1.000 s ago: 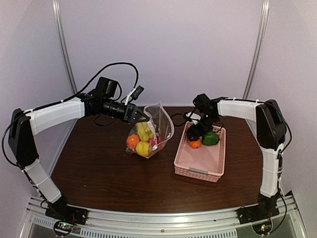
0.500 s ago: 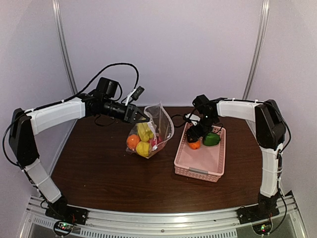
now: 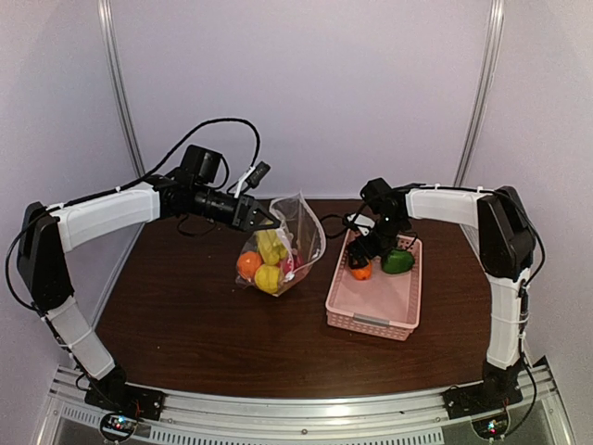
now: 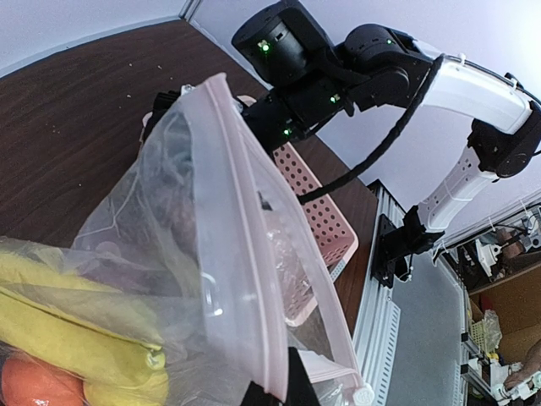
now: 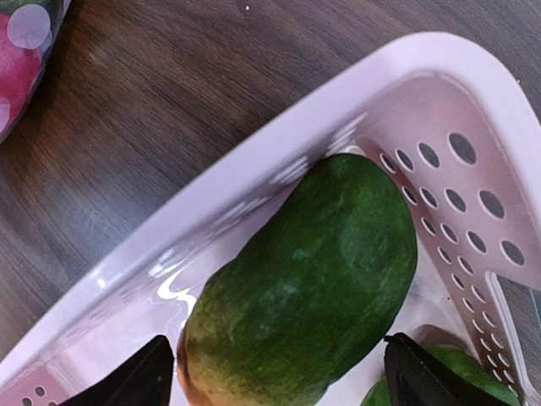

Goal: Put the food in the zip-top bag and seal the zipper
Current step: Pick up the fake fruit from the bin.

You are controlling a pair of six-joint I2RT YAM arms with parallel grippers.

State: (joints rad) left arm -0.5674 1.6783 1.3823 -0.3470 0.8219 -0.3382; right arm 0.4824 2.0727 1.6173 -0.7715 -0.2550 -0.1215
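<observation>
Left jaws are pinching the clear dotted plastic zip-top bag [image 3: 306,232] mid-worktop while right jaws are hovering spread around a green-orange oval toy fruit [image 5: 313,279] crowding the pink slatted plastic basket [image 3: 375,308]'s far corner wall, risking snagging it.

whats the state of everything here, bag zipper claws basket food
zip-top bag: held up by left claw, partly filled
zipper: unsealed, tracks apart
left claw: shut on the bag's mouth edge
right claw: open, jaws either side of green fruit
green fruit: lying in pink basket
green pepper: in basket
pink basket: upright on table
banana, orange, lemon: inside bag
</observation>
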